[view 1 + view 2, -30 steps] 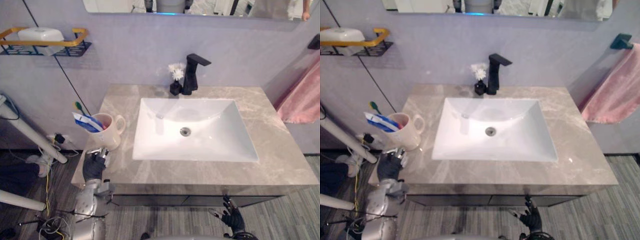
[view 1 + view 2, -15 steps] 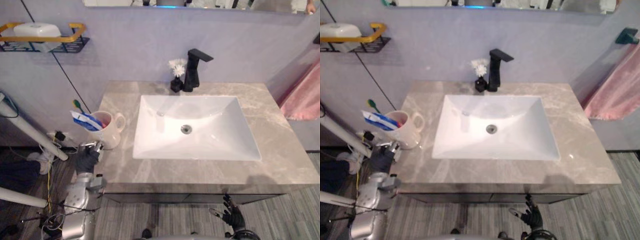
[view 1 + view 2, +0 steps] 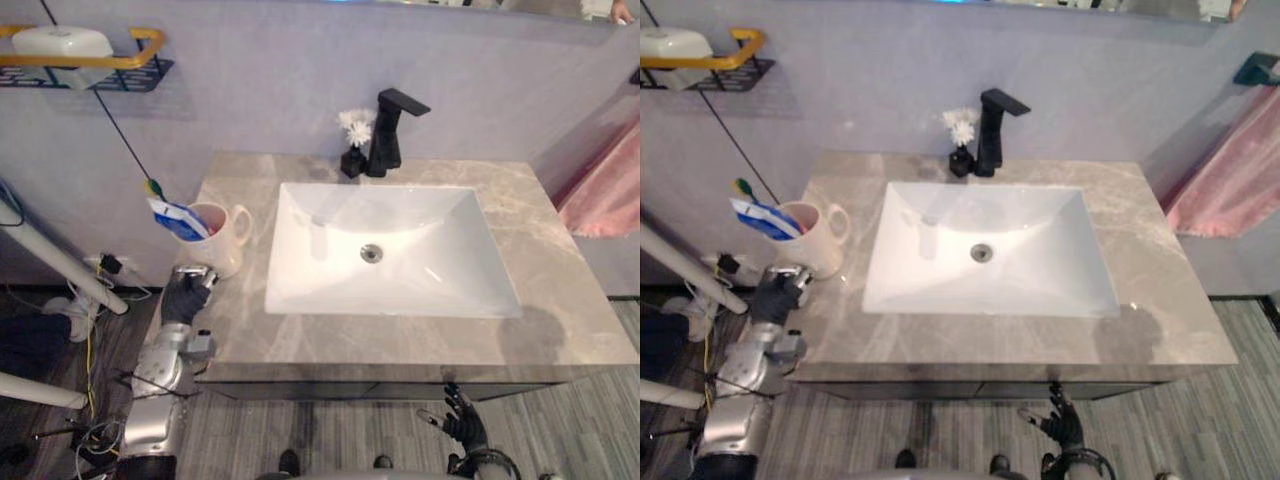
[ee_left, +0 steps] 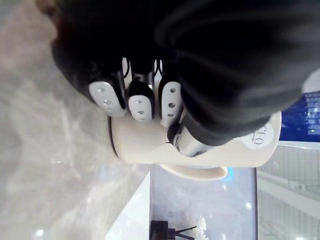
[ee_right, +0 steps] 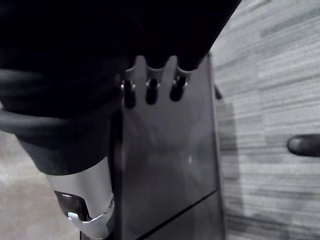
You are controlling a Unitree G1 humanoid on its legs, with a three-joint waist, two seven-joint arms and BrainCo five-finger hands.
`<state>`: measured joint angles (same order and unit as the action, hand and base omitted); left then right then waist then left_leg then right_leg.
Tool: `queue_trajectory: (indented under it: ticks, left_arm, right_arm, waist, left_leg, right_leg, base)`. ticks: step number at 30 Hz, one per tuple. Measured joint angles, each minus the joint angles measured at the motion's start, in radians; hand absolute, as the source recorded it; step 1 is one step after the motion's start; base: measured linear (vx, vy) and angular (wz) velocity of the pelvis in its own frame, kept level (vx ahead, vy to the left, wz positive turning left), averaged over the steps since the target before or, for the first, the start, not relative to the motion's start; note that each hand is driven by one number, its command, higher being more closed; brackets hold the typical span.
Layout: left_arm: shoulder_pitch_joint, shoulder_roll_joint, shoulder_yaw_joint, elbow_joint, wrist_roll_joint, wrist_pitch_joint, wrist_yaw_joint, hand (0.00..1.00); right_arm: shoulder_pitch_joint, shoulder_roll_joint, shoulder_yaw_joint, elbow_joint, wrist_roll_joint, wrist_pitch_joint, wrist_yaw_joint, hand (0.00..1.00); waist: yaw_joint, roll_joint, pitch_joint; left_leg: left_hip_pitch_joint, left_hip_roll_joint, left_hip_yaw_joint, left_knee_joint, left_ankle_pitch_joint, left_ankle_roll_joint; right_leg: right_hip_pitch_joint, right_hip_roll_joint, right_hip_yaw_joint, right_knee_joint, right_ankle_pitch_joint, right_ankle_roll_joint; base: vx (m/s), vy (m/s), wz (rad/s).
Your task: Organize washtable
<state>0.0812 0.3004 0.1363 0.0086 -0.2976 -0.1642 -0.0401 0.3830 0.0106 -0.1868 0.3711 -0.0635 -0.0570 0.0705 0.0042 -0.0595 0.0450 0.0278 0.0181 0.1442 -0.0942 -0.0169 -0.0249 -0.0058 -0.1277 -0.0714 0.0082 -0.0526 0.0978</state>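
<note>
Progress: early, we judge | left hand (image 3: 187,298) fingers curled in, gripping nothing | mug (image 3: 217,238) with toothpaste (image 3: 175,217) upright just beyond those fingers, contact unclear | right hand (image 3: 462,427) fingers loosely spread, well apart from it | remaining: grasp and place mug

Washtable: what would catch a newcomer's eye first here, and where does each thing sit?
The white sink fills the middle of the grey marble top, a black faucet behind it. At the top's left stands a cream mug with a blue tube, the left hand close by it; a pink towel hangs far right.
</note>
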Motion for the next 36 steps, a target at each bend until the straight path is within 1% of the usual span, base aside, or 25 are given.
queue_trajectory:
  ticks: [5,6,8,13,17,20,22,27,33,36]
  left_arm:
    - [-0.032,0.000,-0.016,0.000,0.000,-0.005,0.001,1.00]
    - [-0.034,0.000,-0.017,0.000,0.000,-0.005,0.003,1.00]
    - [-0.037,0.000,-0.019,0.000,0.000,-0.005,0.005,1.00]
    - [-0.087,0.003,-0.029,0.044,0.012,-0.009,0.020,1.00]
    - [-0.120,0.044,-0.045,0.085,0.017,-0.016,0.021,1.00]
    - [-0.154,0.060,-0.047,0.118,0.024,-0.017,0.021,1.00]
    - [-0.172,0.068,-0.047,0.133,0.025,-0.016,0.021,1.00]
    - [-0.228,0.094,-0.046,0.170,0.027,-0.017,0.031,1.00]
    - [-0.302,0.114,-0.052,0.221,0.033,-0.014,0.043,1.00]
    - [-0.351,0.117,-0.057,0.232,0.033,-0.008,0.046,1.00]
  right_arm:
    - [-0.005,0.000,0.000,0.000,-0.009,0.000,0.000,0.00]
    - [-0.004,0.002,0.000,0.000,-0.009,0.000,0.000,0.00]
    - [-0.004,0.002,0.000,0.000,-0.009,0.000,0.000,0.00]
    - [-0.005,0.002,-0.001,0.000,-0.021,0.001,0.000,0.00]
    - [-0.005,0.001,-0.001,0.008,-0.025,0.001,-0.001,0.00]
    - [-0.006,0.002,-0.001,0.008,-0.025,0.001,-0.001,0.00]
    - [-0.006,0.001,-0.001,0.008,-0.025,0.001,-0.001,0.00]
    - [-0.033,0.000,-0.001,0.027,-0.025,0.001,-0.002,0.00]
    - [-0.043,-0.002,-0.001,0.037,-0.025,0.001,-0.002,0.00]
    - [-0.043,-0.009,0.000,0.036,-0.024,0.000,-0.002,0.00]
  waist:
    - [-0.005,-0.008,0.006]
    - [-0.014,-0.008,0.007]
    - [-0.019,-0.008,0.007]
    - [-0.021,-0.008,0.007]
    - [-0.022,-0.008,0.007]
    - [-0.022,-0.010,0.011]
    - [-0.024,-0.011,0.016]
    - [-0.038,-0.013,0.035]
    - [-0.042,-0.012,0.041]
    - [-0.044,-0.014,0.043]
  left_leg:
    - [-0.014,0.000,0.002,0.000,0.001,-0.001]
    - [-0.013,0.000,0.004,0.000,0.002,-0.001]
    - [-0.015,0.000,0.007,0.000,0.002,-0.001]
    - [-0.011,0.000,0.009,0.000,0.002,0.000]
    - [-0.013,0.000,0.012,0.000,0.002,0.000]
    - [-0.014,-0.001,0.021,0.000,0.004,0.001]
    - [-0.014,-0.001,0.022,0.000,0.005,0.001]
    - [-0.021,-0.001,0.020,-0.001,0.009,0.001]
    - [-0.039,0.000,0.018,0.000,0.012,0.000]
    - [-0.067,0.002,0.019,0.000,0.017,0.001]
  right_leg:
    - [-0.019,0.000,0.015,0.002,0.000,0.000]
    - [-0.018,0.001,0.018,0.002,0.000,0.000]
    - [-0.018,0.001,0.021,0.002,0.000,0.000]
    - [-0.019,0.001,0.017,0.002,0.001,-0.001]
    - [-0.019,0.001,0.014,-0.008,0.005,-0.007]
    - [-0.020,0.001,0.013,-0.013,0.006,-0.008]
    - [-0.020,0.001,0.012,-0.014,0.006,-0.008]
    - [-0.019,0.001,0.006,-0.027,0.013,-0.007]
    - [-0.024,0.002,-0.005,-0.046,0.028,-0.010]
    - [-0.054,0.005,0.014,-0.045,0.045,-0.017]
  base:
    - [-0.02,-0.014,-0.01]
    - [0.02,-0.011,-0.05]
    - [-0.01,-0.017,-0.05]
    - [0.00,-0.006,-0.01]
    - [0.00,-0.010,-0.02]
    - [-0.02,-0.019,-0.04]
    - [0.00,0.000,0.00]
    - [0.00,-0.005,0.01]
    - [0.00,-0.011,0.03]
    - [-0.01,-0.005,-0.03]
